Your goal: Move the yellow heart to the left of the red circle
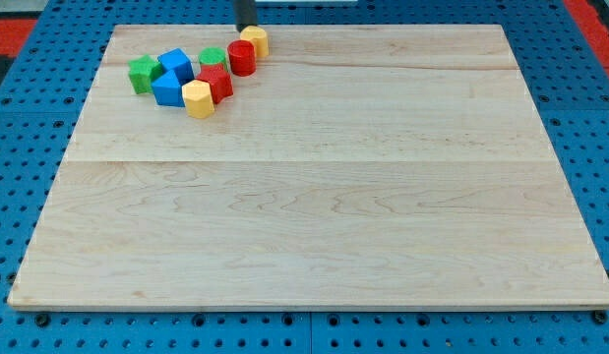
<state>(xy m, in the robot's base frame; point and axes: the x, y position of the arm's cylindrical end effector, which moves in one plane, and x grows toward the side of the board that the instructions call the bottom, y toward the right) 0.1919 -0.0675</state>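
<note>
The yellow heart (256, 40) lies near the board's top edge, left of centre. The red circle (241, 57) sits just below and to the left of it, touching it. My tip (245, 29) comes down from the view's top and stands right against the heart's upper left side, above the red circle.
A cluster lies left of and below the red circle: a green block (213, 57), a red block (216, 83), a yellow hexagon (198, 98), two blue blocks (175, 66) (168, 90) and a green star (142, 74). The wooden board (324, 197) rests on a blue pegboard.
</note>
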